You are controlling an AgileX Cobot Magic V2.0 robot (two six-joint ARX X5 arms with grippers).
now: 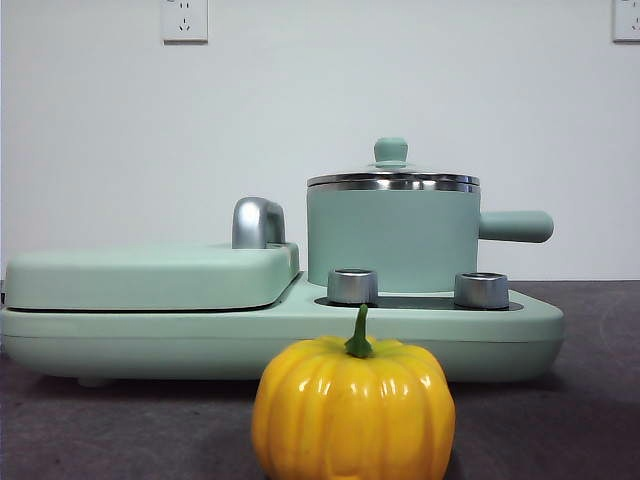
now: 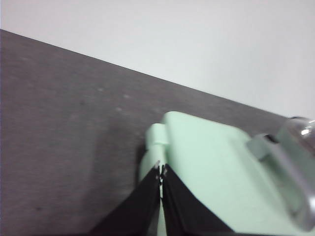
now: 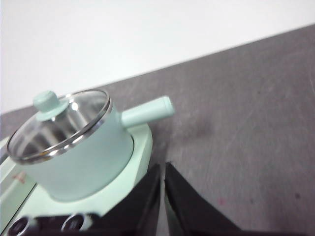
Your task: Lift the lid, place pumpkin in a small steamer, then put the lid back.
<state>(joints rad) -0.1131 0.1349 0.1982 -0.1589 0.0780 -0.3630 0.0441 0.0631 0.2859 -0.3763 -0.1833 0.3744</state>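
The yellow-orange pumpkin (image 1: 352,408) with a green stem stands on the dark table at the front, before the cooker. The small steamer (image 1: 392,240), a mint-green pot with a stubby side handle (image 1: 515,226), sits on the cooker's right side. The lid (image 1: 391,172) with its mint-green knob rests on the pot; both also show in the right wrist view, lid (image 3: 56,123), pot (image 3: 81,160). My left gripper (image 2: 161,169) is shut and empty above the cooker's flat-cover corner. My right gripper (image 3: 163,169) is shut and empty, hovering beside the pot's handle. Neither gripper shows in the front view.
The mint-green cooker base (image 1: 150,335) carries a wide flat cover (image 1: 150,275) with a chrome handle (image 1: 257,222) on its left side. Two steel knobs (image 1: 352,286) stand in front of the pot. Wall sockets (image 1: 184,20) are on the white wall behind.
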